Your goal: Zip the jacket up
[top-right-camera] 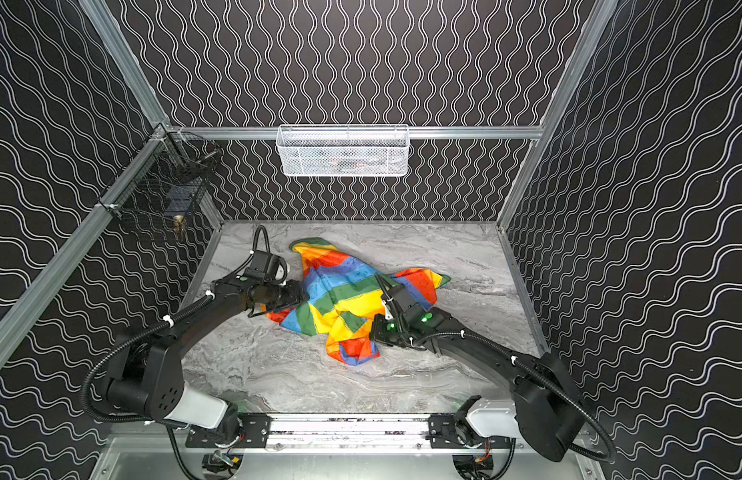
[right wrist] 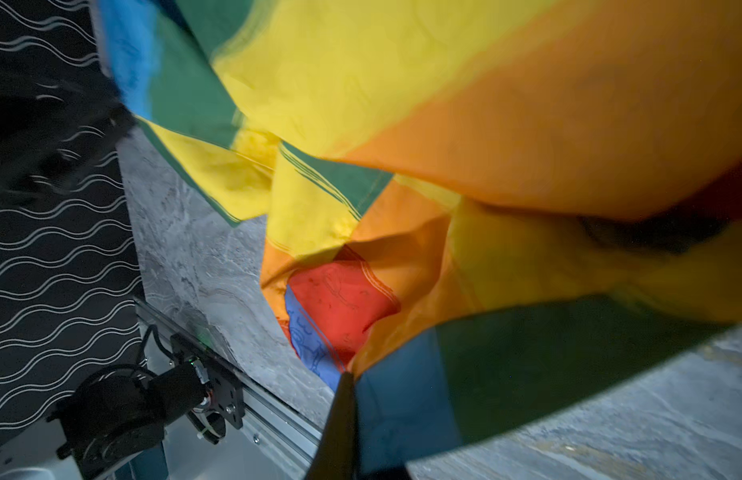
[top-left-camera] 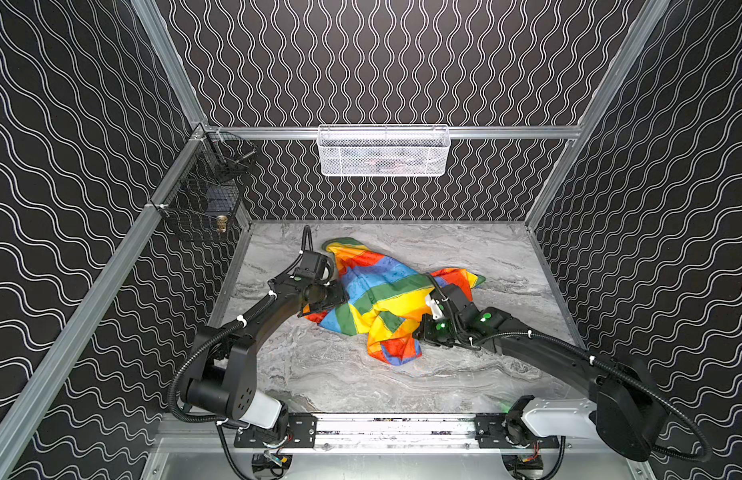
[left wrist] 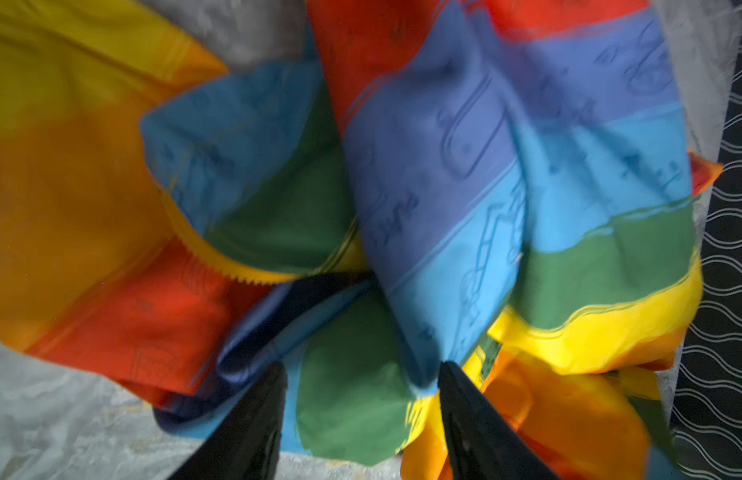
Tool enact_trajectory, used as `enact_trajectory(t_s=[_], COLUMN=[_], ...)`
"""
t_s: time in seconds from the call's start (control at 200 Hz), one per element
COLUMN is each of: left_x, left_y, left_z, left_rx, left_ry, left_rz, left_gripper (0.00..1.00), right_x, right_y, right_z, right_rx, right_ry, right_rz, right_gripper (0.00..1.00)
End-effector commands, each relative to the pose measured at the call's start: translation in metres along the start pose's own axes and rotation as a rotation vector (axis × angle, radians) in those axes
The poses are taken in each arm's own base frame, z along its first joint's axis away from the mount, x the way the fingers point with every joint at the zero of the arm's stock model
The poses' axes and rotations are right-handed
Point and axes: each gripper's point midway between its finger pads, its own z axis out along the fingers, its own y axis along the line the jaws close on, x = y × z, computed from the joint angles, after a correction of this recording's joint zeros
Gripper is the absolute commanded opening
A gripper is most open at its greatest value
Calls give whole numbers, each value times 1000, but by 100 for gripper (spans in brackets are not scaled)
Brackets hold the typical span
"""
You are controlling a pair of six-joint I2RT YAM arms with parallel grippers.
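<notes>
Jacket [top-left-camera: 382,299] fabric is being pinched at a gathered orange-and-blue edge by the right claw [right wrist: 347,380], its jaws being pressed together on the cloth. A green-and-blue fold is being straddled by the left claw [left wrist: 361,368], whose jaws are being held apart with the fold lying between them. Around both claws the garment is being shown as a crumpled rainbow heap, spread over the middle of the grey marbled desk [top-left-camera: 361,386].
</notes>
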Motion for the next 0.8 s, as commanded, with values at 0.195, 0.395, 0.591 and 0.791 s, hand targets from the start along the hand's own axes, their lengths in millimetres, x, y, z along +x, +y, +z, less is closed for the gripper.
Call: enact_trajectory(t_s=[0.195,0.395,0.591,0.791], left_x=[3,5,2,-6], left_y=[4,9,4,-5], left_z=[26,48,61,47], left_rx=[17,22,50,60], left_ry=[19,39,56,44], left_rz=[-18,-35,-35,-7], left_gripper=[63,61,31,0], right_x=[-61,-90,-120,-155], right_y=[73,105,121,107], right_z=[-61,-92,-124,-157], right_rx=[-70,-131,-178,-217], right_ry=[-189,-276,-349,-419], right_rz=[-138,-183,-208,-166], right_gripper=[0,0,0,0])
